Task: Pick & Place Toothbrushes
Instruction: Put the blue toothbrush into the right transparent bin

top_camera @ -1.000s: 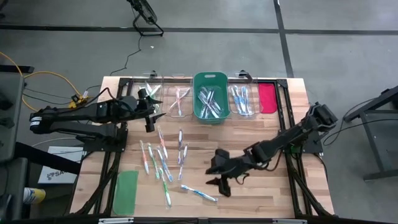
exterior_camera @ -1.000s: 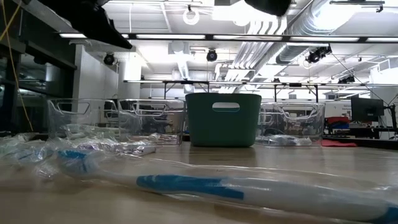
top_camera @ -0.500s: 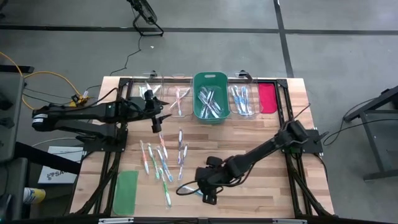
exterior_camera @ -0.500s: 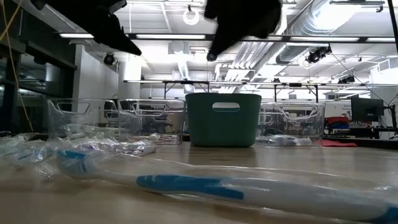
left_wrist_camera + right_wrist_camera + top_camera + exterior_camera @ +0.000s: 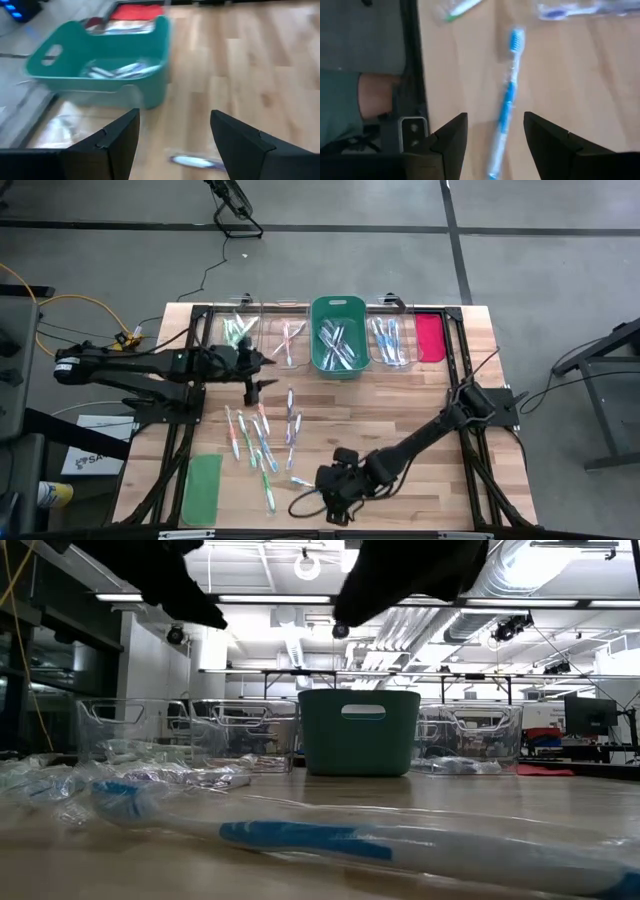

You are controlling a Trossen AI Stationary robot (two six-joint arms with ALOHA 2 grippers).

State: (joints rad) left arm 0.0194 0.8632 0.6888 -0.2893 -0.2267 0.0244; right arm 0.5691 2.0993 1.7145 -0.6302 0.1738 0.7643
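Right gripper has come down slowly at the near edge of the table and now sits low over the blue toothbrush lying alone there, apart from the main scatter. In the right wrist view that brush runs straight down the gap between the two dark fingers, jaws spread and nothing pinched yet. So the approach looks finished, and I'd call this the line-up just ahead of a grasp: the remaining job is to drop and close across the thin handle, which lies flat on the wood and could easily skid away.

Left gripper has slid across, from beside the clear bins out over the top end of the loose toothbrushes spread mid-table. Its fingers stand wide apart and empty, with the green bin ahead of them and one wrapped brush on the boards just in front.

Sorting is partly done: brushes already lie in the green bin and in the clear bins either side of it, but several are on the table. The green lid lies by the near left corner and the red-pink lid at the far right
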